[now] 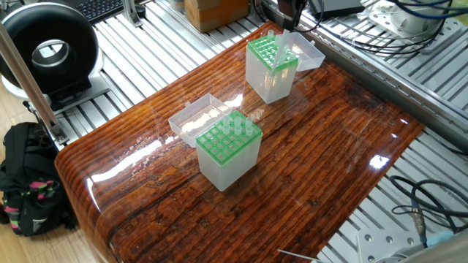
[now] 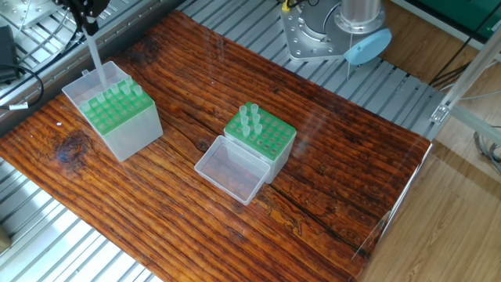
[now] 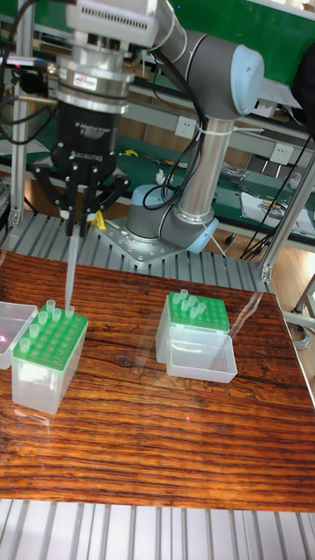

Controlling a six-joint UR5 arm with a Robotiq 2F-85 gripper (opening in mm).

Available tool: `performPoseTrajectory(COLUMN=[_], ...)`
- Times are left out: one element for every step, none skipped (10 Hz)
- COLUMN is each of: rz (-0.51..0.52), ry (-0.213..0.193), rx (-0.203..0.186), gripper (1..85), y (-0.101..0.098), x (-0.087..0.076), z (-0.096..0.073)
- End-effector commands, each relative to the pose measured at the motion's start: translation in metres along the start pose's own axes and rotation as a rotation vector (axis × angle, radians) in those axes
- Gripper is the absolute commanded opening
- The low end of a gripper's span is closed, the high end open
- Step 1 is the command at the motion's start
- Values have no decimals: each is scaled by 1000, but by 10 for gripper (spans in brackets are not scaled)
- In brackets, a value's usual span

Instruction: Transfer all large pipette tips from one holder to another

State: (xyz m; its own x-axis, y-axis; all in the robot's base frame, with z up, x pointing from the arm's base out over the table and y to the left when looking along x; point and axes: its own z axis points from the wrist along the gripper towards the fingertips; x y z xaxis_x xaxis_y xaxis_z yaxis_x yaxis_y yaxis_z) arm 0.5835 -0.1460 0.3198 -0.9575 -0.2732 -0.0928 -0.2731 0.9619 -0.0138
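The pincer [image 3: 79, 219] grips one large pipette tip [image 3: 70, 276] upright by the target holder [image 3: 48, 360] (vertical, presumably to clear its neighbours) from the other holder [image 3: 194, 325]

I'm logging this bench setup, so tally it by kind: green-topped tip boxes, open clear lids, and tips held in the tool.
Green-topped tip boxes: 2
Open clear lids: 2
Large pipette tip held in the tool: 1
Total: 5
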Motion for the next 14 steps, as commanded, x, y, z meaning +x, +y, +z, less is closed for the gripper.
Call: performPoseTrajectory(rz=[-26, -22, -20, -25, -20, -17, -14, -11, -11, -12, -12, -9, -6, -4], ry=[-7, -7, -11, -16, -18, -13, -11, -10, -8, 0, 10, 21, 32, 35], rx=[5, 12, 15, 7, -11, -8, -7, -6, -5, -2, -3, -7, -8, -11], gripper=[17, 20, 20, 20, 20, 20, 20, 20, 20, 20, 20, 20, 17, 17], y=[-13, -14, -15, -16, -12, -11, -9, -8, -8, -9, -9, -7, -6, -5], x=[-7, -10, -11, -11, -10, -8, -6, -6, -5, -2, 1, 5, 10, 12], z=[14, 21, 27, 35, 39, 39, 40, 40, 40, 41, 41, 39, 39, 39])
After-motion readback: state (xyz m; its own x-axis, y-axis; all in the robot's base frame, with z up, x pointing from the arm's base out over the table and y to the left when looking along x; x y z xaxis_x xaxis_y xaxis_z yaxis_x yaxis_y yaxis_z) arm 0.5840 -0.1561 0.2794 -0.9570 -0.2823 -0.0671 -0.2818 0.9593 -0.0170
